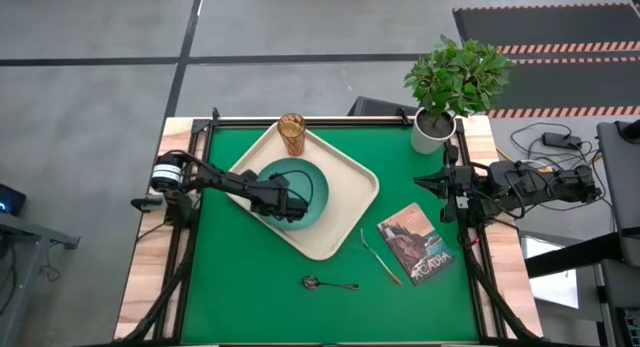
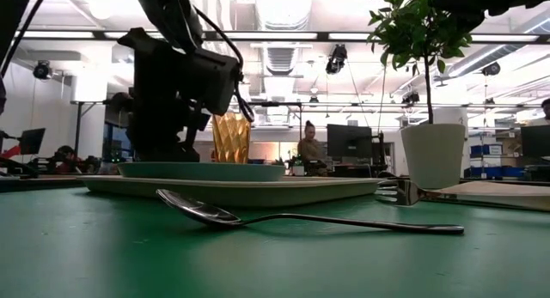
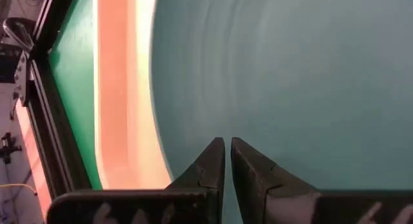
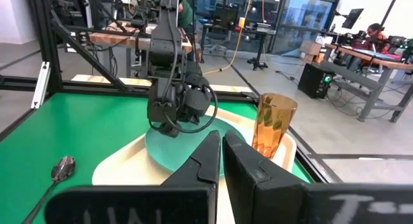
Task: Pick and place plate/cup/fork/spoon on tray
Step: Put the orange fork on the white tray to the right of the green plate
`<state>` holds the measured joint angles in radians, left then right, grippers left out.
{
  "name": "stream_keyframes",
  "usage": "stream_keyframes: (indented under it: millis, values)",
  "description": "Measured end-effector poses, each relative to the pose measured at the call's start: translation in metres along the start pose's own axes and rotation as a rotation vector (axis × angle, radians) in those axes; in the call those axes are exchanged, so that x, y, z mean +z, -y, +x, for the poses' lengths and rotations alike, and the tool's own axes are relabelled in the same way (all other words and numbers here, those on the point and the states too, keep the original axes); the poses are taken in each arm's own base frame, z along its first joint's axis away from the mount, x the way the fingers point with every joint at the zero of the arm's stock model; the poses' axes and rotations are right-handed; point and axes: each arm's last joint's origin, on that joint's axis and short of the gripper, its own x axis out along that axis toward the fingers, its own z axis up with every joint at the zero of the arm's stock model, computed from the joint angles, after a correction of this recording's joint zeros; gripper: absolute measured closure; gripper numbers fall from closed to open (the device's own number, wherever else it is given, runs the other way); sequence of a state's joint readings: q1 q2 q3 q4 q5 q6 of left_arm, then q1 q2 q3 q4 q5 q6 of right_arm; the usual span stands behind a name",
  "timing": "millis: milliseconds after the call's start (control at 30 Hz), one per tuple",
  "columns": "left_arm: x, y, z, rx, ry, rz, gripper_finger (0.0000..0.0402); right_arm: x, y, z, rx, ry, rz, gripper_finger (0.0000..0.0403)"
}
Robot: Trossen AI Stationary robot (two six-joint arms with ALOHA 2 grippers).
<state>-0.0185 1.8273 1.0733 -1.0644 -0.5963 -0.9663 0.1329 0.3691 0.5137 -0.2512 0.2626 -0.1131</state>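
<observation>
1. My left tool (image 1: pixel 291 203), fingers nearly closed and holding nothing, hovers over the plate (image 1: pixel 318 183) on the tray (image 1: pixel 352 201).
2. My right tool (image 1: pixel 440 180), also narrowed, waits by the desk's edge.
3. Best practice: lift straight clear before reaching for the spoon (image 1: pixel 328 283).

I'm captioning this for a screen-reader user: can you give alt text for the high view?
Seen from above, the left gripper sits over the teal plate on the cream tray, with the amber cup at the tray's far corner. The spoon and fork lie on the green mat.
</observation>
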Motion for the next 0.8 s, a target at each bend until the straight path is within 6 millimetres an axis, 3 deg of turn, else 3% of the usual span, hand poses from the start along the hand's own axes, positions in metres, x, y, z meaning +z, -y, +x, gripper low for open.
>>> stream_keyframes:
  millis: [100,333,433,567,633,800]
  values:
    - [0.005,-0.004,-0.015,-0.057,0.024,-0.026,0.0392,0.000,0.000,0.000,0.000,0.000,0.004,0.0394]
    - [0.003,-0.023,-0.072,-0.268,0.166,-0.047,0.0392,0.000,0.000,0.000,0.008,0.002,0.056,0.0394]
    - [-0.004,-0.024,-0.096,-0.397,0.320,-0.003,0.0392,-0.001,-0.003,0.003,0.056,-0.006,0.104,0.0394]
    - [-0.012,-0.019,-0.125,-0.587,0.558,0.106,0.0392,-0.015,-0.014,0.024,0.159,-0.076,0.201,0.0394]
    - [-0.016,-0.017,-0.135,-0.645,0.684,0.187,0.0392,-0.026,-0.023,0.040,0.214,-0.125,0.240,0.0394]
    - [-0.027,-0.014,-0.153,-0.702,1.001,0.440,0.0392,-0.031,-0.040,0.057,0.282,-0.175,0.374,0.0394]
